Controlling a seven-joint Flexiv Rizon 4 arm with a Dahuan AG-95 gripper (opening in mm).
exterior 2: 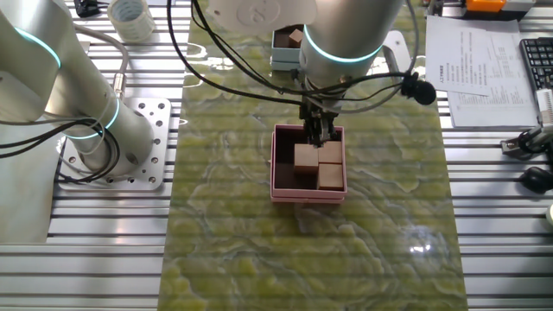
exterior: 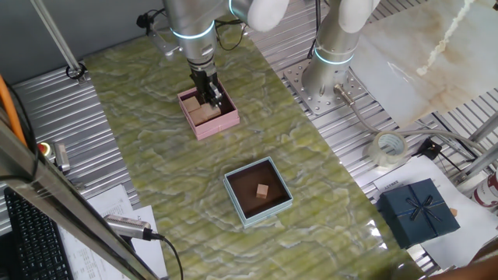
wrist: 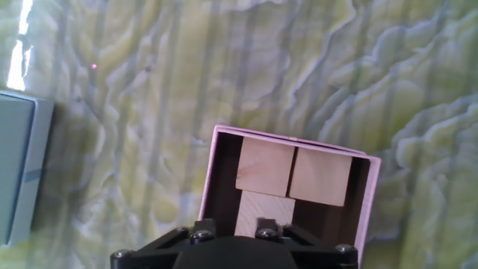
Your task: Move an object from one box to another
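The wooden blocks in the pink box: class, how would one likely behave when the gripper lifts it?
The wooden blocks look solid and square-edged, so one would probably stay rigid and not roll. The flat faces should suit the gripper. They sit tightly together in the pink box, so a neighbour might shift or drag.

Arm (exterior: 191,19): silver-grey, glowing cyan ring, black cables.
Gripper (exterior: 212,97): black, 2 fingers, silver screws.

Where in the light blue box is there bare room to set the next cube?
The light blue box holds one small cube near its middle; bare dark floor rings it. The pink box is fuller: wooden blocks fill part of it, with the hand above.
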